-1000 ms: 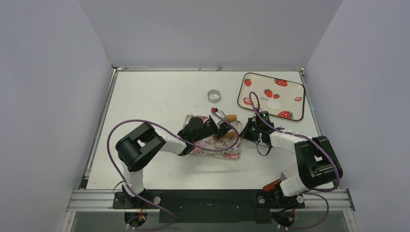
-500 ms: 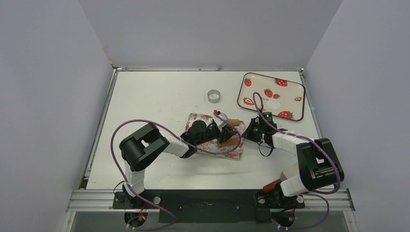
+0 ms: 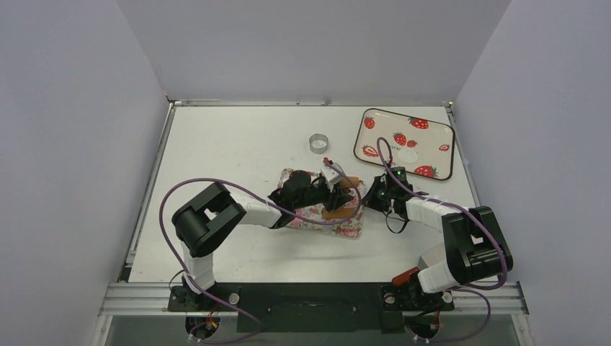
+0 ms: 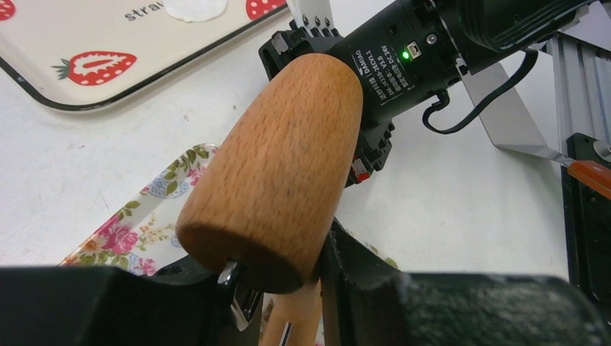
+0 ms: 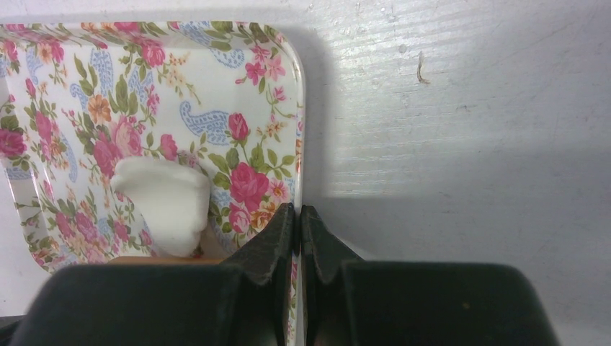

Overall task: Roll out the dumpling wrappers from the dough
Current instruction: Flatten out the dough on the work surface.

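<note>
1. A white table (image 3: 230,144) fills the bottom of the enclosure. Its top is matte, and the right wrist view shows it faintly streaked and scuffed.
2. Three plain walls close it in: a back wall (image 3: 310,43), a left wall (image 3: 72,158) and a right wall (image 3: 537,130), all pale grey-lilac.
3. A thin metal strip (image 3: 148,194) runs along the table's left edge.
4. An aluminium rail (image 3: 310,294) crosses the near edge, with a dark panel (image 3: 310,311) just below it.
5. The light is even and soft, and shadows on the tabletop are pale grey with blurred edges.
</note>
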{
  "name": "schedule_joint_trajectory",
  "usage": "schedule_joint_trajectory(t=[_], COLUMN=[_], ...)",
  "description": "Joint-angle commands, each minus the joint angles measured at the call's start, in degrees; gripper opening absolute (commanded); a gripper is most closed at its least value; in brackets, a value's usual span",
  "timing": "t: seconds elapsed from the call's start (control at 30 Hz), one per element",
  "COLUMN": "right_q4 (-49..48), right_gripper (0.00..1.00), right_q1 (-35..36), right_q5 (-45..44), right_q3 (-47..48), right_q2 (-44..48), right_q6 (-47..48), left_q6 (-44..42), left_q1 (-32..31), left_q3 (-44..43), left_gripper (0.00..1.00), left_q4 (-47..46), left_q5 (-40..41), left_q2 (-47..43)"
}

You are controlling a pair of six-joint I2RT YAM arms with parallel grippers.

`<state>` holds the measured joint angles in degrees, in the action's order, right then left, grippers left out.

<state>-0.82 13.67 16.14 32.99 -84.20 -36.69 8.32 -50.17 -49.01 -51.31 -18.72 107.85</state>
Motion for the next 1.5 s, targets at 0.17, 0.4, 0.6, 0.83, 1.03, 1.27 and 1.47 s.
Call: schedule_joint_trajectory(t=[0.17,0.4,0.6,0.83,1.03,1.27,1.47], right_q4=[-3.09,-3.02,-3.01,-3.07,-2.36,-1.58,-1.53], right_gripper=[0.00,0.00,0.00,0.00,0.00,0.00,0.00], right_q1=[-0.32,-0.19,-0.18,-0.16,-0.14,-0.55,-0.62], right_q5=[0.65,0.64,0.94,1.48,2.49,2.61,3.00], right_q3=[0.90,1.47,2.27,3.15,4.10,4.19,3.47], right_q2=[2.01,1.05,-0.28,-1.72,-3.48,-3.55,-4.18], right_q6=[-0.14,-0.13,-0.12,0.10,1.00,2.09,2.34], left_q6=[-0.53,-0.05,2.83,2.66,3.50,3.48,-0.92], left_q1=[1.62,2.68,3.94,3.92,3.69,3.46,3.65], left_q3=[-6.97,-11.56,-14.62,-12.34,-13.56,-9.89,-6.41], left_gripper=[0.00,0.00,0.00,0.00,0.00,0.00,0.00], left_q4=[12.35,9.04,6.99,5.96,4.47,4.14,3.71], left_q5=[-5.70,-3.85,-3.74,4.78,7.05,10.40,11.54], left_q2=[-4.84,-4.74,-3.99,-0.15,3.94,6.03,7.51])
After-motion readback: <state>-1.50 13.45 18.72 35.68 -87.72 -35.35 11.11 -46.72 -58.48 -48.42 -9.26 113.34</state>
